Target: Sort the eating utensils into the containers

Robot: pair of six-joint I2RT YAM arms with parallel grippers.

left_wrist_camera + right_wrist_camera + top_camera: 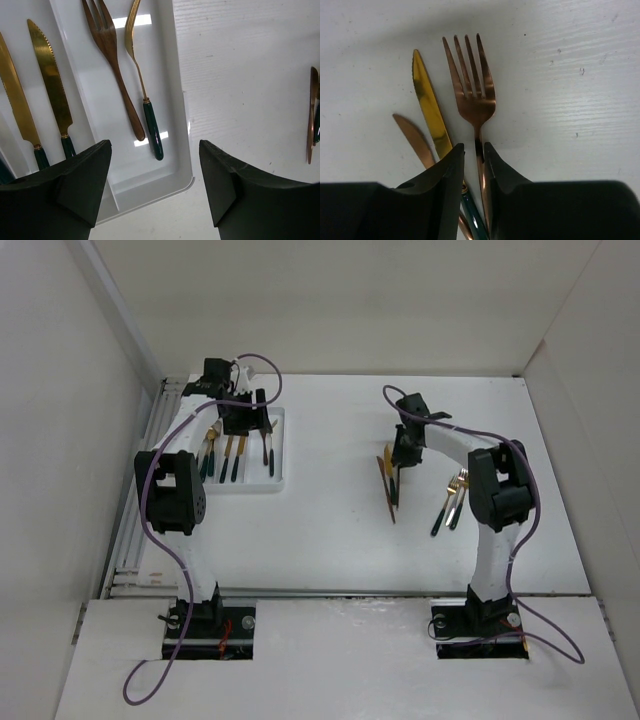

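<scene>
The white tray [283, 455] at the back left holds utensils. Its right compartment [170, 170] has a copper fork and a gold fork [112, 65], and the one beside it has two gold knives [50, 85]. My left gripper [155, 150] hangs open above the tray's near right corner, holding nothing. In mid-table my right gripper [474, 147] is down over a small pile of utensils [388, 490]. Its jaws are narrowly open around the neck of a copper fork [470, 80] lying on the table. The stem touches the right finger [495, 165], with a gap on the left. A gold knife [427, 105] and a copper blade [412, 137] lie beside it.
Two more forks with dark handles [452, 502] lie on the table beside the right arm. A slotted rail [135, 520] runs along the left edge of the table. White walls enclose the table at the back and on both sides.
</scene>
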